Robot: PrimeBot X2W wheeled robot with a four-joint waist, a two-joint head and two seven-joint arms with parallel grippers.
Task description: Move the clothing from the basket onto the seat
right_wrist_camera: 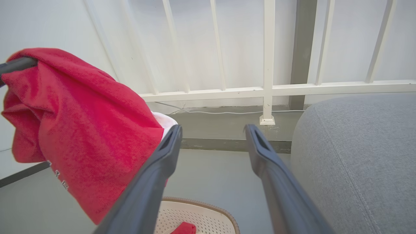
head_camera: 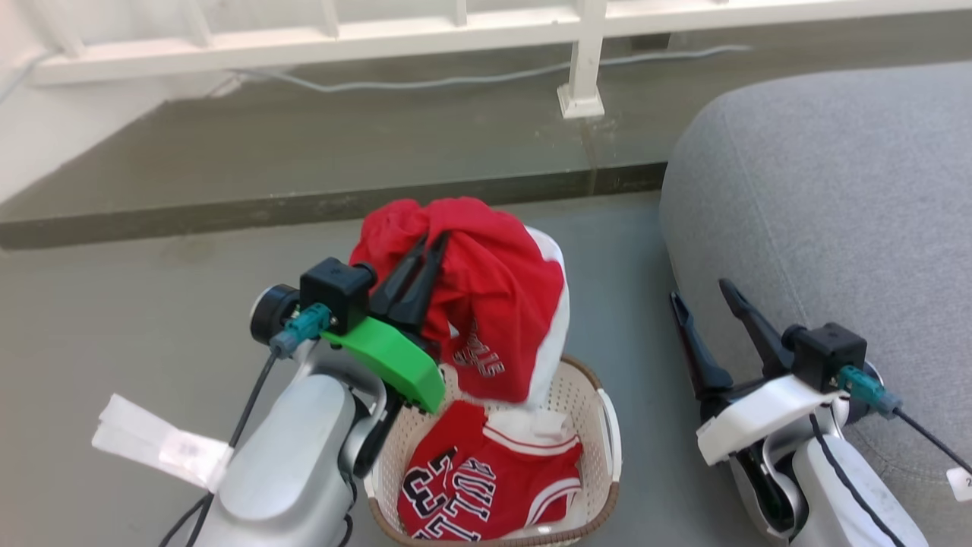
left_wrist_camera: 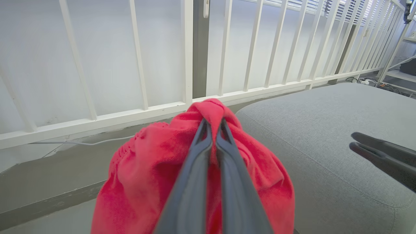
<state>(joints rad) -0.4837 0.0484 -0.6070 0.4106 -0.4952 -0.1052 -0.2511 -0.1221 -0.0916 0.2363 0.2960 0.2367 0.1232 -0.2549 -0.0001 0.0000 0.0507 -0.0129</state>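
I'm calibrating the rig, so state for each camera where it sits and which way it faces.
Head view: on the head, looking down at the basket and seat; left gripper and right gripper show.
Left wrist view: on the left wrist, facing the railing along its shut fingers, which pinch the lifted garment.
Right wrist view: on the right wrist, facing the railing along its open fingers.
Shared: all three show the garment and seat.
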